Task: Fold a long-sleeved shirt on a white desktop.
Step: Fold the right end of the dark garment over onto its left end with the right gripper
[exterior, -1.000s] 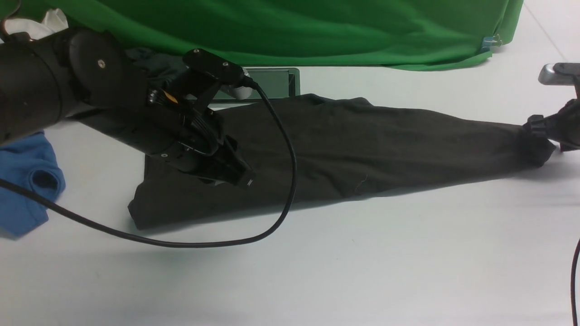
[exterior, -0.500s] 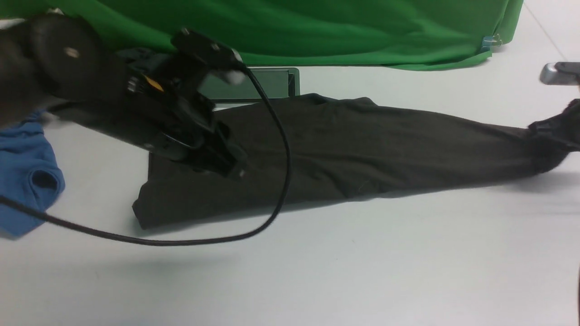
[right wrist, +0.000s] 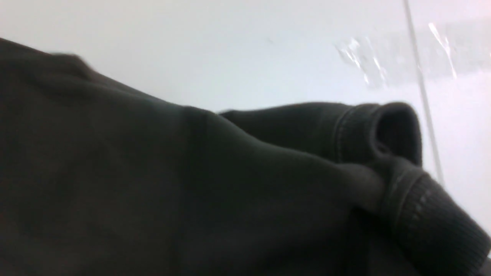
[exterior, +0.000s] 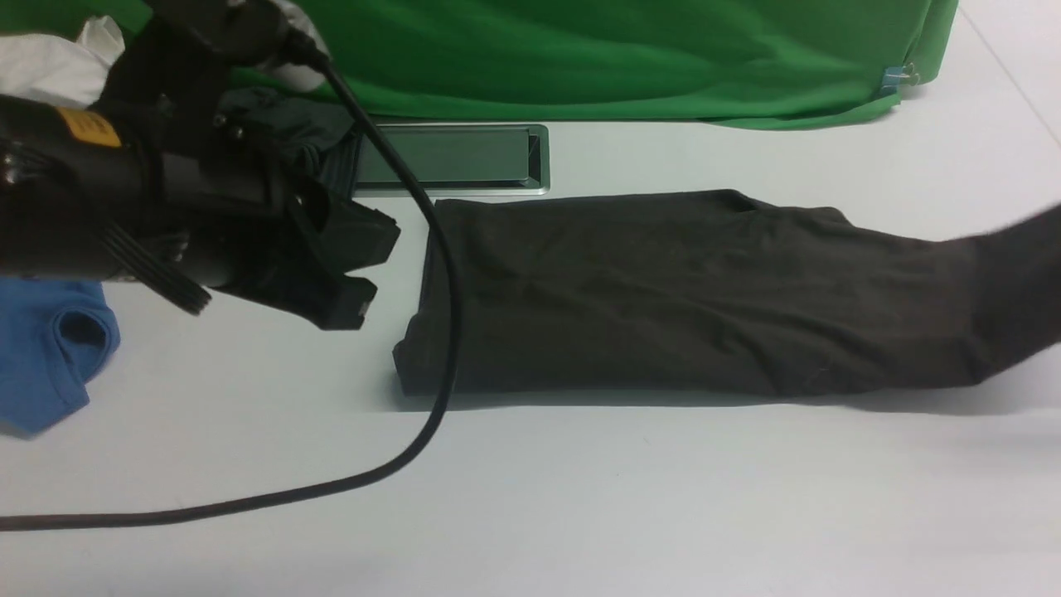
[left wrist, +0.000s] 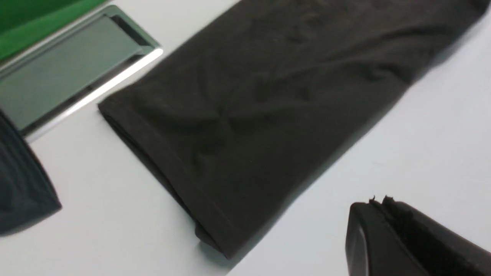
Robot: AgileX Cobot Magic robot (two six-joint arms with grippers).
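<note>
A black cable [exterior: 390,464] runs across the near part of the white desktop [exterior: 580,514], curving up from the left edge toward the left arm. Beyond it the long-sleeved shirt [exterior: 663,298] lies folded into a long dark band stretching from the middle of the desktop to the right edge, where its end lifts off the surface and blurs. Its left end is a straight hemmed edge [left wrist: 168,168], lying flat. In the right wrist view two ribbed cuffs [right wrist: 387,142] are bunched together at the raised end; the right gripper itself does not show in any view.

The left gripper [exterior: 352,265] hangs above the desktop just left of the shirt's hemmed end, apart from the cloth, its fingers closed and holding nothing. At the left edge lies a blue T-shirt [exterior: 50,348], partly under the arm. Farther back, a grey hatch with a metal rim [exterior: 452,157] sits in the desktop just beyond the shirt's far left corner, with a small charcoal garment [exterior: 290,124] beside it to the left. A green cloth [exterior: 622,58] hangs across the far side.
</note>
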